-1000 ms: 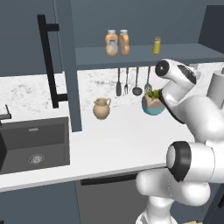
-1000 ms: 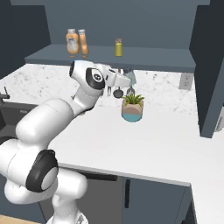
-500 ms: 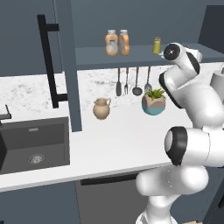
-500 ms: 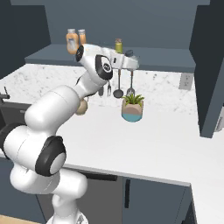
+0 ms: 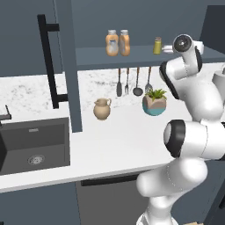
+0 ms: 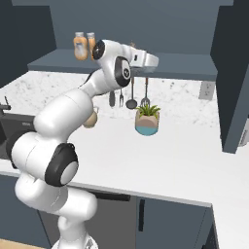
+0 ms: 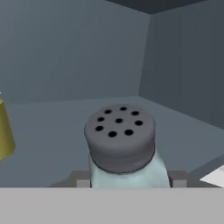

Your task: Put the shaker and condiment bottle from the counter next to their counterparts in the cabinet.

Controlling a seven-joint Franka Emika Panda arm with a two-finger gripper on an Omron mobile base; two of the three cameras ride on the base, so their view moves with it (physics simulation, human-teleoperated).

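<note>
In my hand view the shaker point(image 7: 121, 144) stands upright between the claw point(image 7: 130, 179)'s 2 fingertips point(image 7: 82, 178), its holed dark cap facing me. I cannot tell whether the fingers touch the jar or stand just off it. It sits on the cabinet point(image 7: 52, 127) shelf, the yellow shaker point(image 7: 5, 131) nearby, 2 orange bottles point(image 5: 117, 42) farther along.

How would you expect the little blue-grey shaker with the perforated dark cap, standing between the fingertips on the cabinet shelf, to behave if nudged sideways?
The shaker looks squat, so it would probably slide rather than tip. Its body appears translucent, like glass or hard plastic, so likely rigid and perhaps slippery. Knocked over, its round shape would probably roll, possibly toward the yellow shaker nearby.
</note>
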